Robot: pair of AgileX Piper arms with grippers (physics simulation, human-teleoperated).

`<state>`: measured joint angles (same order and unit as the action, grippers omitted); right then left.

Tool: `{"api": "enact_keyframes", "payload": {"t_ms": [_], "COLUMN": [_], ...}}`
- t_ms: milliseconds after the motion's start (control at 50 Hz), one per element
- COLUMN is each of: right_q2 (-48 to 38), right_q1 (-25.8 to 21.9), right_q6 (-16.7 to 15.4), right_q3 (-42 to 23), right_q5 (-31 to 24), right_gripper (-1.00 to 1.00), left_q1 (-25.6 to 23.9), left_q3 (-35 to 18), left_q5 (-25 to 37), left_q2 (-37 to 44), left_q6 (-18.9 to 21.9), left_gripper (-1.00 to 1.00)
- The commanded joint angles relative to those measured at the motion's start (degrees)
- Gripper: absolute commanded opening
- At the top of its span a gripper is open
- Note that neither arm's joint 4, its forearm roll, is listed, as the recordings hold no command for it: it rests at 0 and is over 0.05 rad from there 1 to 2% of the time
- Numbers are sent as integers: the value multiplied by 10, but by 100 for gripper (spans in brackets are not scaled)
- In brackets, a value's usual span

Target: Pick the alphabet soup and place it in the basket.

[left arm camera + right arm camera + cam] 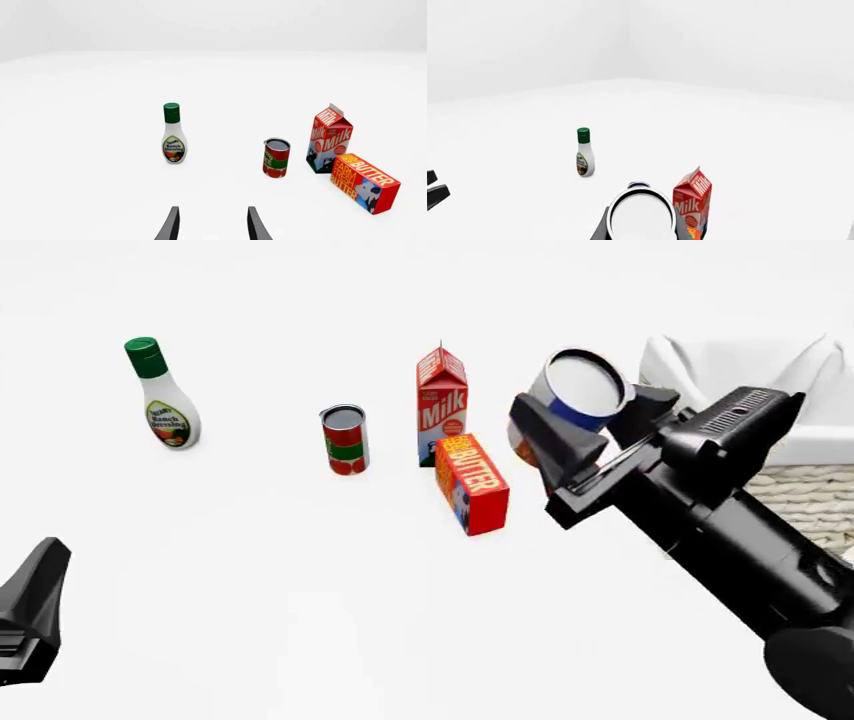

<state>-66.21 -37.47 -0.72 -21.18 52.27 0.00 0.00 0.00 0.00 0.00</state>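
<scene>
My right gripper [587,408] is shut on the alphabet soup [585,387], a small can with a blue label and a silvery-white flat top. It holds the can tilted in the air, just left of the basket [801,500], a woven wicker basket with white cloth over its rim at the right edge. The can's flat top fills the space between the fingers in the right wrist view [640,216]. My left gripper [34,600] is low at the front left, open and empty, with its fingers apart in the left wrist view [213,210].
On the table stand a ranch dressing bottle [166,400] at far left, a red-and-green can [344,440], a milk carton [442,405] and a butter box [471,483] lying just in front of the carton, below the held can.
</scene>
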Motion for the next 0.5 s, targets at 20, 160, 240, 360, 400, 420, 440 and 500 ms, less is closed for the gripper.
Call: {"api": "enact_keyframes", "payload": {"t_ms": [20,160,240,360,400,420,440,500], "right_q2": [120,165,183,206,214,216,219,226], "right_q1": [34,65,81,105,115,117,123,136], "right_q6": [-18,-27,-34,-49,-58,-59,-60,-67], "right_q3": [-10,-22,-29,-54,-63,-65,-70,-81], "right_q5": [-70,-107,-124,-163,-176,-180,-187,-203], "right_gripper": [-100,-100,-100,-100,-100,-100,-100,-100], "left_q1": [0,0,0,0,0,0,0,0], "left_q3": [0,0,0,0,0,0,0,0], "left_q5": [0,0,0,0,0,0,0,0], "left_q2": [0,0,0,0,0,0,0,0], "left_q6": [0,0,0,0,0,0,0,0], "left_gripper": [100,100,100,100,100,100,100,100]}}
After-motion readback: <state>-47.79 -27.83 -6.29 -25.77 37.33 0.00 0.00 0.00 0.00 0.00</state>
